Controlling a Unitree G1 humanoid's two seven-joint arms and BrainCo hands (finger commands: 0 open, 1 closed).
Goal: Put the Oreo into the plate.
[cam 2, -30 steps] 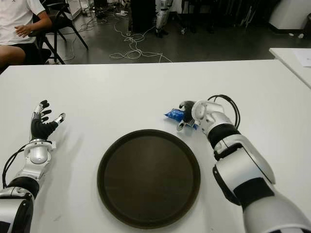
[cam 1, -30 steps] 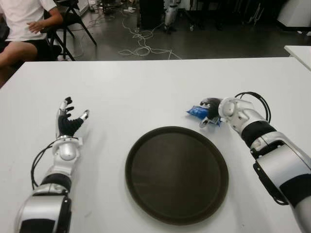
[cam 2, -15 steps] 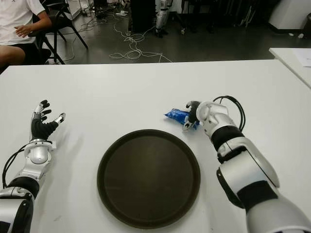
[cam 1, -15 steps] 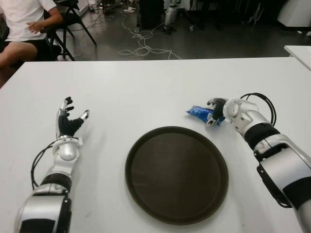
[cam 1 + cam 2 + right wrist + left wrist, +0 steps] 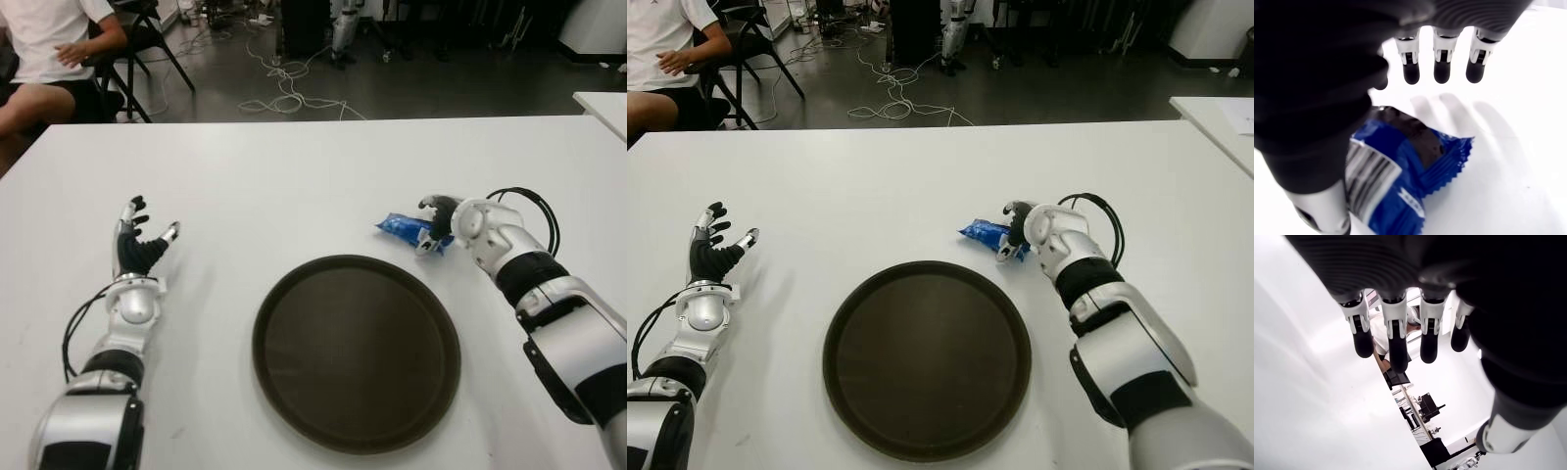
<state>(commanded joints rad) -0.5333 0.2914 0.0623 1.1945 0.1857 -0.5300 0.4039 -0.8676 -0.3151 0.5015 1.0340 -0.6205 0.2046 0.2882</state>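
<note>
From the left eye view we see one round dark plate on the white table, and it holds nothing. One blue Oreo packet lies on the table just beyond the plate's far right rim. Our right hand is at the packet's right end. Against half a second ago, plate and packet lie where they did, and the right hand has barely shifted.

The right eye view shows the same single plate and packet, and our left hand well to the left of the plate, fingers spread and holding nothing, unchanged. A person sits on a chair beyond the table's far left corner.

In the left wrist view, four fingers hang straight above the table.

In the right wrist view, three fingers are extended over the table beyond the packet, the thumb beside it; the hand is not closed on it.
</note>
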